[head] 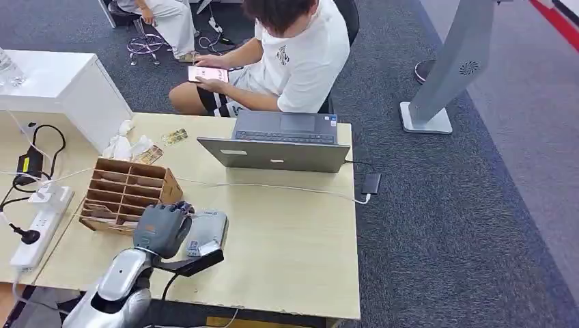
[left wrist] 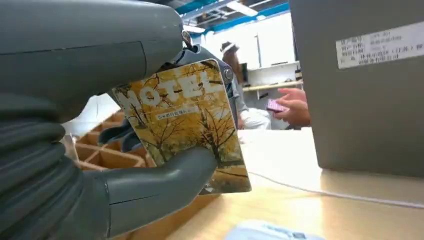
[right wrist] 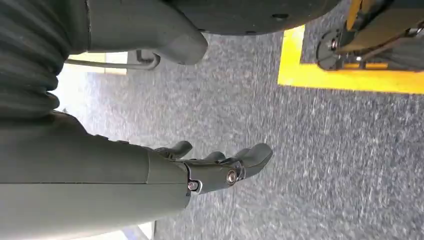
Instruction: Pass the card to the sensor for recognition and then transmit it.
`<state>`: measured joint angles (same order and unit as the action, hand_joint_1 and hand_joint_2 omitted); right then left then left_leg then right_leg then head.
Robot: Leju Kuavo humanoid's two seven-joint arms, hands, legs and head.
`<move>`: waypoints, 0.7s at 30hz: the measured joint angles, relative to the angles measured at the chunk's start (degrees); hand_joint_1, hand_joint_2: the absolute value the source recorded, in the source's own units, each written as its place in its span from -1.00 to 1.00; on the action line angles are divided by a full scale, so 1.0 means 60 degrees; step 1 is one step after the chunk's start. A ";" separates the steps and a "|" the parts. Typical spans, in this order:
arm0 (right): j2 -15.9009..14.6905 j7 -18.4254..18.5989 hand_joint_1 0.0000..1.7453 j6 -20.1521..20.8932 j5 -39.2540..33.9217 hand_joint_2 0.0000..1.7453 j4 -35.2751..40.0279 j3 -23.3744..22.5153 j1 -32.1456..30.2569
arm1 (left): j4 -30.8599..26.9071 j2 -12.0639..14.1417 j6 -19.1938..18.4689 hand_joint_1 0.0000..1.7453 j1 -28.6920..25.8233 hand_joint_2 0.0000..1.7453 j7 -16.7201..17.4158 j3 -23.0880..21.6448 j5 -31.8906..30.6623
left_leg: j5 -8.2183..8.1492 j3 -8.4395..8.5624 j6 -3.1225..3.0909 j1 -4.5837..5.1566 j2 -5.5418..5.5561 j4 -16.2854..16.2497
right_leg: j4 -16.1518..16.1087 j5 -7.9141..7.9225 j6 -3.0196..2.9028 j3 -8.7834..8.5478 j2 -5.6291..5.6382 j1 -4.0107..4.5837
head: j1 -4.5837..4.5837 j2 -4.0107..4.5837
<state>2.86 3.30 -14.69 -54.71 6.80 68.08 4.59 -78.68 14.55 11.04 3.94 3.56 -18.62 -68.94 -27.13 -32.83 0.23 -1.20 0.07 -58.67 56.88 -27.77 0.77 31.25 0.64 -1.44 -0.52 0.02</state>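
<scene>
fingers of the left hand were closed on the card, the thick thumb pressed across its lower face and darker fingers behind it, so the yellow hotel card stood nearly upright with its printed side toward the wrist camera. in the head view that hand hovered just beside the grey sensor, touching or almost touching it, which i judge to be the presenting step: the card was held by one edge to leave most of its face free for reading. whether it had registered could not be told. the right hand hung by the robot's side over grey carpet, its fingers loosely extended and holding nothing.

the wooden card rack sat close behind the left hand, within easy reach. the surface was a pale wood table with a laptop, a power strip and trailing cables. a person sat beyond the table looking at a phone, likely the one to receive the card.
</scene>
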 joint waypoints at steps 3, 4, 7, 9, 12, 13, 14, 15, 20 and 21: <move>0.0000 -0.0069 -1.00 0.0065 -0.0073 1.00 -0.0011 -0.0073 -0.0003 | 0.0339 -0.0226 0.0142 1.00 0.0000 1.00 -0.0022 0.0000 -0.0033 | -0.0001 0.0000 0.0000 0.0000 -0.0002 0.0000 | 0.0000 0.0000 0.0000 0.0002 0.0003 0.0001 | 0.0000 -0.0004; 0.0000 -0.0073 -1.00 0.0069 -0.0094 1.00 -0.0011 -0.0091 -0.0004 | 0.0411 -0.0284 0.0153 1.00 0.0000 1.00 -0.0022 0.0000 -0.0044 | -0.0001 0.0000 0.0000 0.0000 -0.0002 0.0000 | 0.0000 0.0000 0.0000 0.0002 0.0003 0.0001 | 0.0004 0.0000; 0.0000 -0.0080 -1.00 0.0080 -0.0123 1.00 -0.0015 -0.0149 -0.0004 | 0.0589 -0.0401 0.0167 1.00 0.0000 1.00 -0.0022 0.0000 -0.0069 | 0.0000 0.0000 0.0001 -0.0003 -0.0002 0.0000 | 0.0001 -0.0001 -0.0001 0.0003 0.0002 0.0004 | 0.0004 -0.0004; 0.0000 -0.0080 -1.00 0.0091 -0.0113 1.00 -0.0015 -0.0157 -0.0004 | 0.0670 -0.0448 0.0171 1.00 0.0001 1.00 -0.0022 0.0000 -0.0080 | 0.0000 0.0001 0.0001 -0.0003 -0.0002 0.0000 | 0.0001 -0.0001 -0.0001 0.0003 0.0003 0.0005 | 0.0000 0.0000; 0.0000 -0.0095 -1.00 0.0127 -0.0127 1.00 -0.0015 -0.0160 -0.0005 | 0.0754 -0.0506 0.0178 1.00 0.0001 1.00 -0.0033 0.0000 -0.0069 | 0.0000 0.0000 0.0001 -0.0004 -0.0002 0.0000 | 0.0001 -0.0001 -0.0001 0.0002 0.0003 0.0005 | 0.0004 -0.0004; 0.0000 -0.0106 -1.00 0.0142 -0.0127 1.00 -0.0015 -0.0164 -0.0005 | 0.0775 -0.0535 0.0204 1.00 0.0002 1.00 -0.0058 0.0000 -0.0065 | 0.0000 0.0000 0.0000 -0.0004 -0.0002 0.0000 | 0.0001 -0.0001 -0.0001 0.0002 0.0003 0.0006 | 0.0000 -0.0004; 0.0000 -0.0124 -1.00 0.0149 -0.0127 1.00 -0.0015 -0.0164 -0.0005 | 0.0826 -0.0582 0.0276 1.00 0.0006 1.00 -0.0109 0.0000 -0.0065 | 0.0000 0.0000 0.0001 -0.0004 -0.0002 0.0000 | 0.0001 -0.0001 -0.0001 0.0001 0.0003 0.0005 | 0.0004 -0.0004; 0.0000 -0.0160 -1.00 0.0156 -0.0131 1.00 -0.0015 -0.0164 -0.0005 | 0.0874 -0.0655 0.0371 1.00 0.0005 1.00 -0.0124 0.0000 -0.0065 | 0.0000 0.0000 0.0000 -0.0004 -0.0002 0.0000 | 0.0001 0.0000 -0.0001 0.0001 0.0003 0.0005 | 0.0000 -0.0004; 0.0000 -0.0178 -1.00 0.0164 -0.0134 1.00 -0.0015 -0.0164 -0.0001 | 0.1140 -0.0896 0.0553 1.00 0.0003 1.00 -0.0138 0.0004 -0.0069 | 0.0000 0.0000 0.0000 -0.0004 -0.0002 0.0000 | 0.0001 0.0000 -0.0001 0.0000 0.0003 0.0005 | 0.0000 0.0000; 0.0000 -0.0160 -1.00 0.0156 -0.0138 1.00 -0.0015 -0.0164 -0.0001 | 0.1172 -0.0917 0.0553 1.00 -0.0005 1.00 -0.0135 0.0004 -0.0044 | 0.0000 0.0000 0.0000 -0.0004 -0.0001 0.0000 | 0.0001 0.0000 -0.0001 0.0000 0.0002 0.0006 | 0.0004 -0.0004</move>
<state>2.86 2.34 -13.75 -55.54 6.71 67.10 4.58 -71.65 9.05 14.36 3.91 2.75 -18.60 -69.20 -27.14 -32.83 0.23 -1.22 0.06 -58.67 56.88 -27.77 0.76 31.25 0.65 -1.41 -0.50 0.00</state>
